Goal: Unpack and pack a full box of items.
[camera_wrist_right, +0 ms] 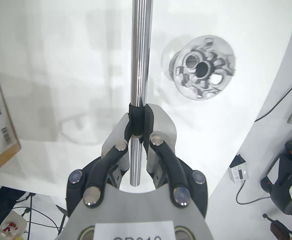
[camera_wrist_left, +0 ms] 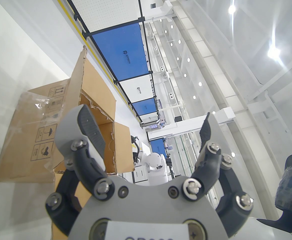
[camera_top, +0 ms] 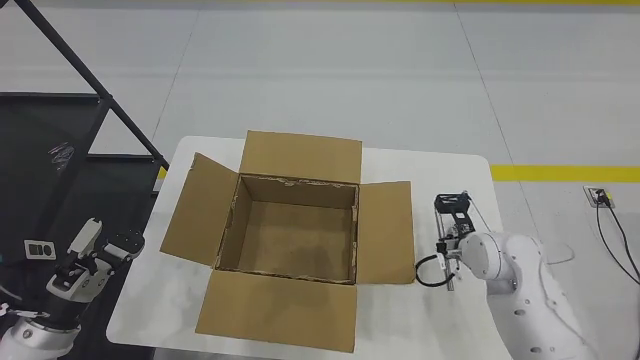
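Right hand (camera_wrist_right: 139,119) clamped on steel rod (camera_wrist_right: 140,38), right of box (camera_top: 300,230) | left hand (camera_wrist_left: 147,117) spread wide, tilted upward

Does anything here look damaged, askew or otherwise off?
The brown cardboard box has ragged, torn flap edges and loose, crinkled clear tape on its side. The round grey metal flanged part seems to rest tilted on the white table, beside the chrome rod that the right gripper is shut on. Nothing looks spilled.

Box (camera_top: 300,157) matt brown cardbd; rod (camera_wrist_right: 140,38) glossy polished metal; flanged part (camera_wrist_right: 203,67) dull, rough cast metal
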